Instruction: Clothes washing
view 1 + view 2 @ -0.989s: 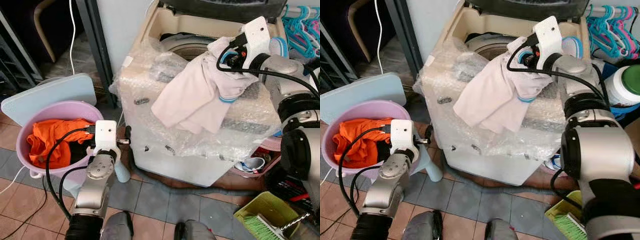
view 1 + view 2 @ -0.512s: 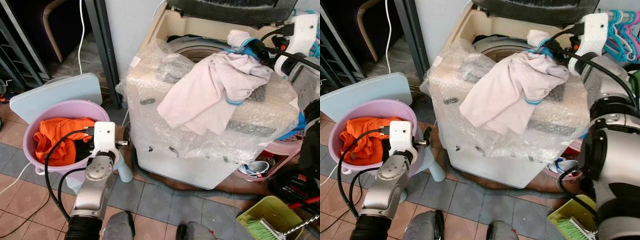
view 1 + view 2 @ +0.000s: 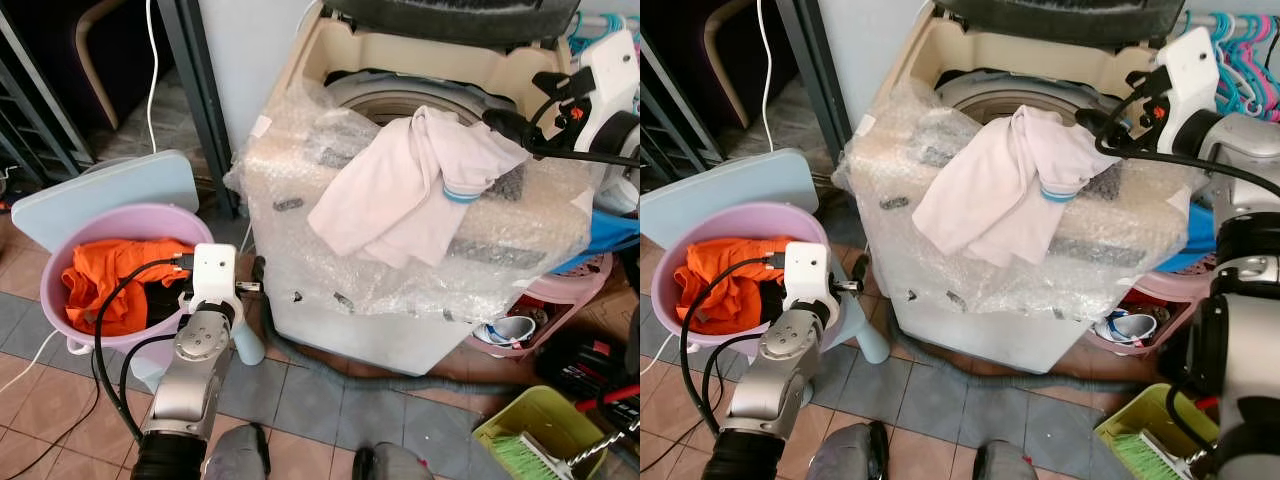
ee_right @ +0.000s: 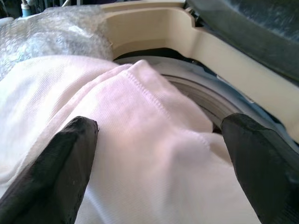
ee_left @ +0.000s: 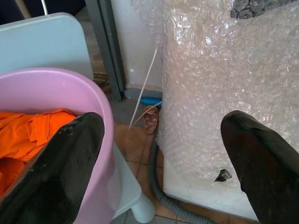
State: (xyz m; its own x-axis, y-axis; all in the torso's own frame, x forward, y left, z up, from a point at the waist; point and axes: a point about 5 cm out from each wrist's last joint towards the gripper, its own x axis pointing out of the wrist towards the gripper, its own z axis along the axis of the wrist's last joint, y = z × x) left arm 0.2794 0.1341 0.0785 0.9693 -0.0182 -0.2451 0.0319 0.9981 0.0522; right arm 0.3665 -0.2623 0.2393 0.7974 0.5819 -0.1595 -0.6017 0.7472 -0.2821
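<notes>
Cream top-loading washing machine (image 3: pixel 400 60), lid raised at the back, drum opening exposed; front and top panel wrapped in clear bubble wrap (image 3: pixel 300 230)

Pale pink-white garment with a blue-striped cuff (image 3: pixel 400 190): draped over the bubble-wrapped front edge of the machine, upper part reaching the rim of the drum opening, lower part hanging down the front. Not inside the drum. In the right wrist view the same cloth (image 4: pixel 140 154) lies just ahead of the fingers, the drum rim behind it

Right gripper (image 3: pixel 1110 130): raised beside the machine's right side, just off the top of the pale garment, pointing toward it. 2 black fingers (image 4: pixel 60 163) spread wide apart, nothing between them, cloth not pinched

Round lilac plastic basin (image 3: pixel 120 220): on the floor to the left of the machine, standing on a pale blue plastic stool. Holds a crumpled orange garment (image 3: pixel 100 280) with something dark beside it

Left gripper (image 5: pixel 159 154): low, between the basin and the machine's front corner. 2 fingers (image 5: pixel 56 163) held wide apart, empty; one sits close by the basin wall, the other in front of the bubble wrap

Grey corrugated drain hose (image 3: pixel 330 365): runs along the tiled floor at the base of the machine

Yellow-green plastic dustpan with a green brush (image 3: pixel 530 440): on the floor at lower right

Turquoise and pink plastic clothes hangers (image 3: pixel 1240 50): hung at upper right behind the machine

Pink plastic tub (image 3: pixel 580 275): low, to the right of the machine, partly hidden
</notes>
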